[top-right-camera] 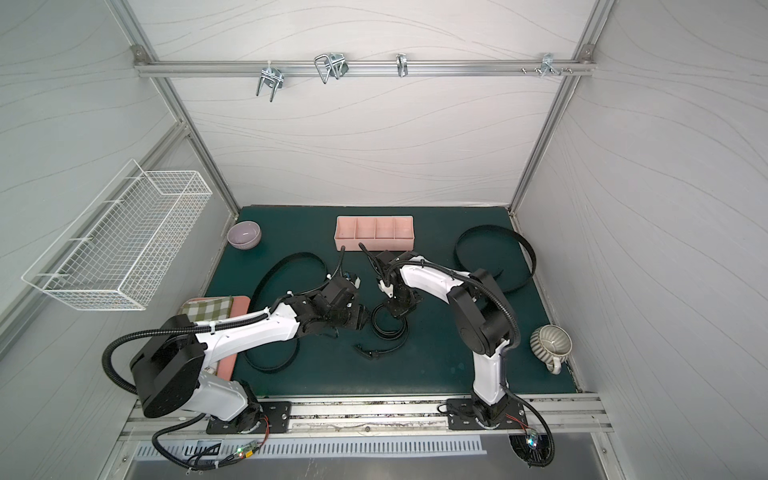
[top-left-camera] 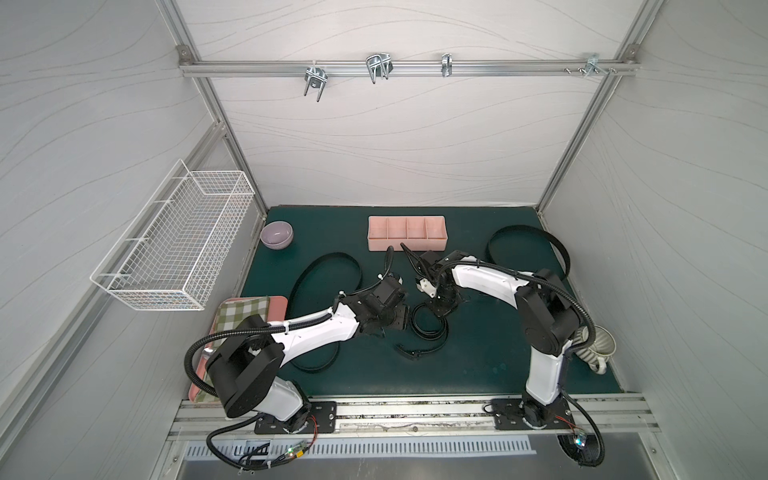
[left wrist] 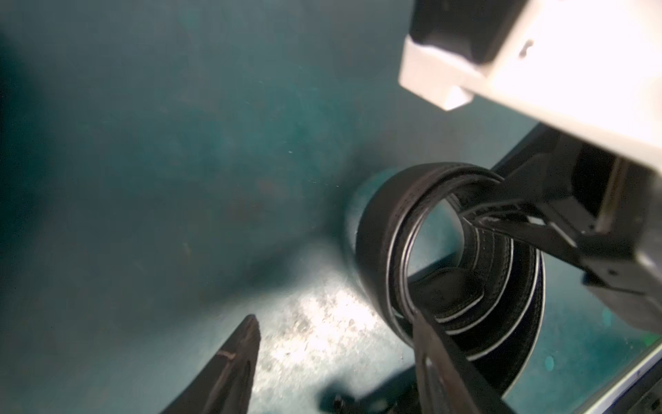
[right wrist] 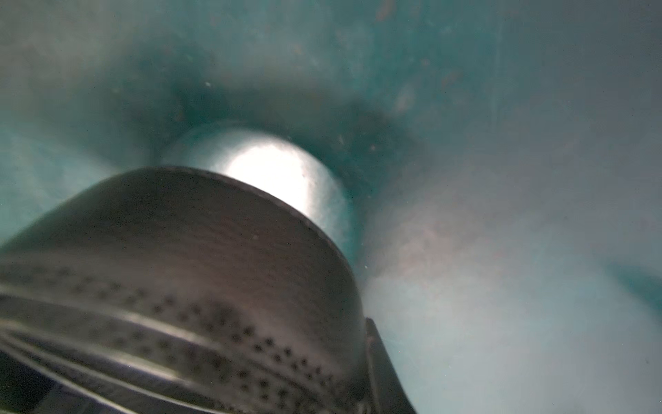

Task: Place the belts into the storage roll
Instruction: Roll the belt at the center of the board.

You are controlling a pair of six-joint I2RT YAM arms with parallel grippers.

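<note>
The pink storage roll (top-left-camera: 407, 239) stands at the back of the green mat, and all the compartments I can see are bare. One black belt (top-left-camera: 430, 328) is partly coiled mid-mat, its loose end (top-left-camera: 409, 353) trailing toward the front. My right gripper (top-left-camera: 436, 309) points down and is shut on the wall of this coil (left wrist: 447, 272). My left gripper (left wrist: 336, 322) is open beside the coil, one finger (left wrist: 444, 358) against its rim, bare mat between the jaws. A second belt (top-left-camera: 328, 270) loops at the left and runs under my left arm. A third (top-left-camera: 528, 245) curves at the back right.
A purple bowl (top-left-camera: 276, 235) sits at the back left of the mat. A white wire basket (top-left-camera: 178, 245) hangs on the left wall. A flat pink tray with a green checked cloth (top-left-camera: 245, 311) lies under my left arm. A ribbed grey mug (top-left-camera: 598, 343) stands at the right edge.
</note>
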